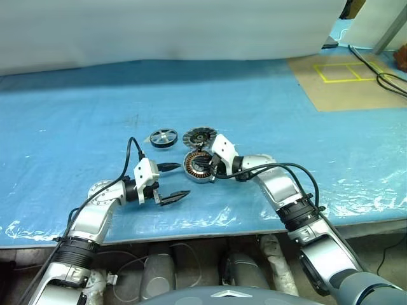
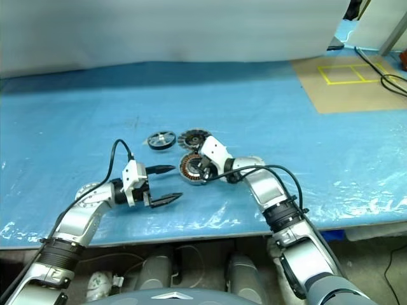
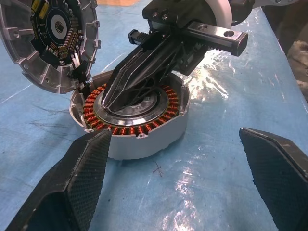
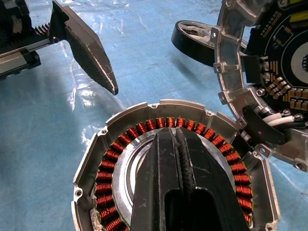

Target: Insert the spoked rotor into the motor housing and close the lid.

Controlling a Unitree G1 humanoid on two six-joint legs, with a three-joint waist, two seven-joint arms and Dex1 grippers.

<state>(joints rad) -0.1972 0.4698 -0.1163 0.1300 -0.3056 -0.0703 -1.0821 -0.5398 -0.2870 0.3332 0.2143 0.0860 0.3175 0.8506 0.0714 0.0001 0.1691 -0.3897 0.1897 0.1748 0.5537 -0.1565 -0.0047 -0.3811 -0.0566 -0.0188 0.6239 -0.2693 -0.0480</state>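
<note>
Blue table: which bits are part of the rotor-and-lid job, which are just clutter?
Job:
- motor housing, copper windings showing, right gripper shut with its fingers over the hub
- lid, lying open beside the housing
- spoked rotor, apart on the sheet
- left gripper, open, empty

Lying about:
- black cables
- yellow tape squares

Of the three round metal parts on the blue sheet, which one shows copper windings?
The motor housing, the one nearest the robot, with the shut right gripper over its hub. The lid shows a dark circuit face; the spoked rotor is an open wheel.
</note>
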